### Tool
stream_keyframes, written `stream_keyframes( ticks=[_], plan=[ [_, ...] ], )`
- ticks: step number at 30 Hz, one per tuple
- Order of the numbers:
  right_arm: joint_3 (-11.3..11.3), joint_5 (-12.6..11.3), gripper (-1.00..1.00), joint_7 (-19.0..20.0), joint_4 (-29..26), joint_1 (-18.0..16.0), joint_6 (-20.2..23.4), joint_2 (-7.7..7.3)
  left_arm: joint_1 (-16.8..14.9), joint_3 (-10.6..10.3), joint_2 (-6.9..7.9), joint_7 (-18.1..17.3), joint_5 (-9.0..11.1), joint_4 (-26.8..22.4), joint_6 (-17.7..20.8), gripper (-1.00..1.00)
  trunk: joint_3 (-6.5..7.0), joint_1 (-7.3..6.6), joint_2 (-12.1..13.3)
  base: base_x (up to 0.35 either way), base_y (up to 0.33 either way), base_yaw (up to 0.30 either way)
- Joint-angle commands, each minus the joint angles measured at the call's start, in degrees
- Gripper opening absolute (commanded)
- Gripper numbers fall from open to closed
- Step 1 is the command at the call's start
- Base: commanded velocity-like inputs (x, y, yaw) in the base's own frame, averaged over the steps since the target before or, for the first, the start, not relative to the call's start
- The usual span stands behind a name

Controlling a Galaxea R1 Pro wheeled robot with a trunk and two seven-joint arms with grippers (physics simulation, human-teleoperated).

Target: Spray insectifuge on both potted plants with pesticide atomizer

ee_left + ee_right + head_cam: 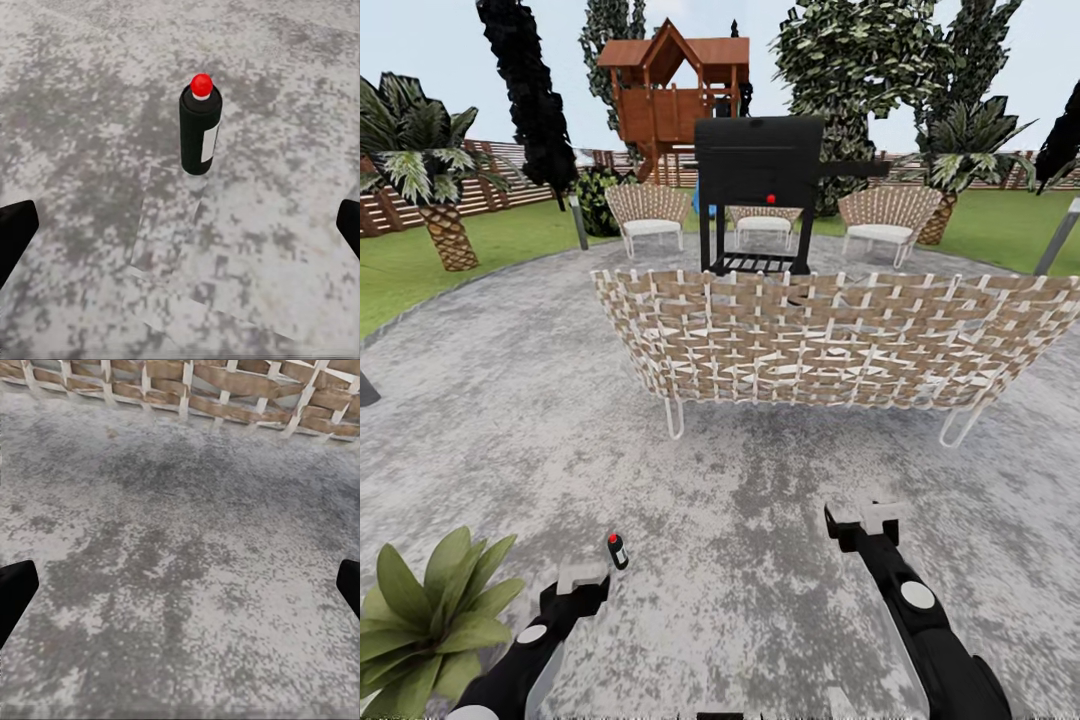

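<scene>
The pesticide atomizer (pixel 618 551) stands upright on the grey mottled patio; it is a small dark bottle with a red cap and a white label. In the left wrist view the atomizer (pixel 199 131) is ahead of my left gripper (pixel 180 232), centred between the spread dark fingertips (pixel 15 234) and apart from them. From the head, my left gripper (pixel 582 580) sits just short of the bottle, open and empty. A potted plant (pixel 430 620) with broad pointed green leaves is beside my left arm. My right gripper (pixel 865 518) hangs open over bare paving.
A long wicker sofa (pixel 830 340) crosses the patio ahead, its back towards me, and the sofa (pixel 187 390) also edges the right wrist view. Behind it stand a black grill (pixel 758 180), wicker chairs (pixel 649 215), palm trees (pixel 430 190) and a wooden playhouse (pixel 672 85).
</scene>
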Motion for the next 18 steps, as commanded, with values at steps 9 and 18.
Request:
stream_keyframes(
  ticks=[9,18],
  plan=[
    [-0.10,0.48,1.00,0.28,0.12,-0.01,0.40,0.19,0.10,0.38,-0.06,-0.03,-5.41,0.09,-6.34,1.00,-2.28,0.22,-0.14,0.000,0.000,0.000],
    [-0.14,0.48,1.00,0.25,0.31,-0.01,0.40,0.19,0.05,0.40,0.22,-0.03,-5.54,0.07,-8.01,1.00,-5.07,0.45,-0.26,0.000,0.000,0.000]
  ],
)
